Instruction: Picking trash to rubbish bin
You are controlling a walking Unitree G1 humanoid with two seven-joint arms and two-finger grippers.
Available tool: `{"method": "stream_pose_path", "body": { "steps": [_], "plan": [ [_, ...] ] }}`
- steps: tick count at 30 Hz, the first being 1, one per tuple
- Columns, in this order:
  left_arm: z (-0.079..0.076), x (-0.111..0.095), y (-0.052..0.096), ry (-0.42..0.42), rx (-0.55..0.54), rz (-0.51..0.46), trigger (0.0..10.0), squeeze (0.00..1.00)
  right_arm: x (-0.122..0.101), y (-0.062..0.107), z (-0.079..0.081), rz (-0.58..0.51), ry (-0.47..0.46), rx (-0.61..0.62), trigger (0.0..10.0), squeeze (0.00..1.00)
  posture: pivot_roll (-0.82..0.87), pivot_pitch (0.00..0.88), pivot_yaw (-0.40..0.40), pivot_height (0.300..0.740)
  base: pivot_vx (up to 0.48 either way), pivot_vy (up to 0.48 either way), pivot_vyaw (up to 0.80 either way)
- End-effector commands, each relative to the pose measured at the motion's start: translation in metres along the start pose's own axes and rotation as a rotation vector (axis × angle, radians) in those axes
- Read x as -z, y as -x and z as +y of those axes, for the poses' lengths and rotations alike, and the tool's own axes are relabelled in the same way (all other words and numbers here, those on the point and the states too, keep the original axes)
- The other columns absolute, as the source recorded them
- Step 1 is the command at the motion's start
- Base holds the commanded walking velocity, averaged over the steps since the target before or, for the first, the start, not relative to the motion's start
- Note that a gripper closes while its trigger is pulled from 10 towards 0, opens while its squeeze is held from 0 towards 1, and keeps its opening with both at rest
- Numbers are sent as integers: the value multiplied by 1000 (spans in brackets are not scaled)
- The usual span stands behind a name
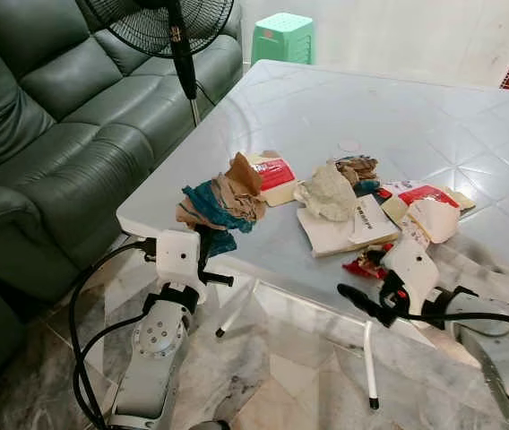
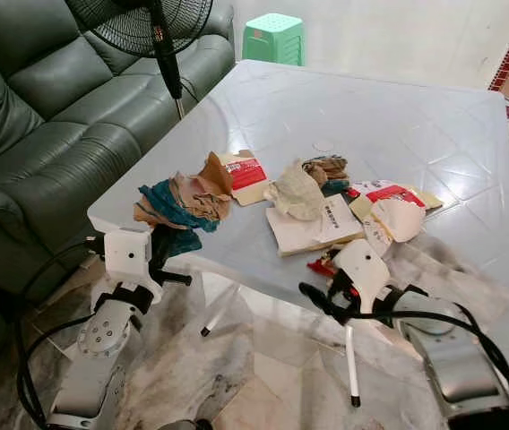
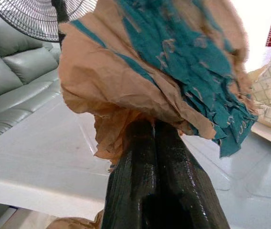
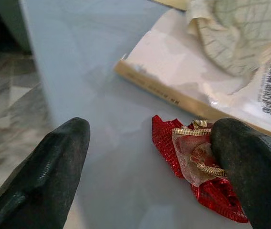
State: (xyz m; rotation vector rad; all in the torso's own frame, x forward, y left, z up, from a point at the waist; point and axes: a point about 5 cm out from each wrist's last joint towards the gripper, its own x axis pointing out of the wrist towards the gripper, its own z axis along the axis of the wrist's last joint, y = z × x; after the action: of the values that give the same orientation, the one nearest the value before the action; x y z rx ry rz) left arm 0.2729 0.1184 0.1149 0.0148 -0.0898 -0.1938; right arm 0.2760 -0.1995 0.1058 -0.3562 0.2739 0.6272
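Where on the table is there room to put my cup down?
The far half of the table, toward the green stool, is bare. So is the left strip beside the sofa. The near edge is crowded with crumpled paper, wrappers and both grippers.

Crinkled matt brown paper [image 3: 126, 81], shiny red foil wrapper [image 4: 192, 167], glossy table [image 1: 398, 116].

1. A pale blue table [image 1: 434, 125] stands beside a dark green sofa [image 1: 48, 116].
2. Crumpled brown and teal paper [image 1: 223, 204] hangs over the table's near corner.
3. The left gripper [image 1: 206, 244] holds that paper.
4. The right gripper [image 1: 362, 300] sits at the table's near edge, beside a red wrapper [image 1: 364, 263].
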Motion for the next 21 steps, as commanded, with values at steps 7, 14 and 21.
{"method": "stream_pose_path", "body": {
  "steps": [7,14,21],
  "plan": [
    [1,1,0,-6,-3,3,0,0,3,-6,-7,8,-12,77,0,0,-73,67,20,740,0,0,0],
    [0,0,-2,-2,-7,-1,0,0,-1,-9,-9,-9,-5,98,0,0,-76,66,18,740,0,0,0],
    [1,0,-2,-4,-13,-1,0,0,-4,-12,-11,-27,1,127,0,0,-74,66,17,740,0,0,0]
  ]
}}
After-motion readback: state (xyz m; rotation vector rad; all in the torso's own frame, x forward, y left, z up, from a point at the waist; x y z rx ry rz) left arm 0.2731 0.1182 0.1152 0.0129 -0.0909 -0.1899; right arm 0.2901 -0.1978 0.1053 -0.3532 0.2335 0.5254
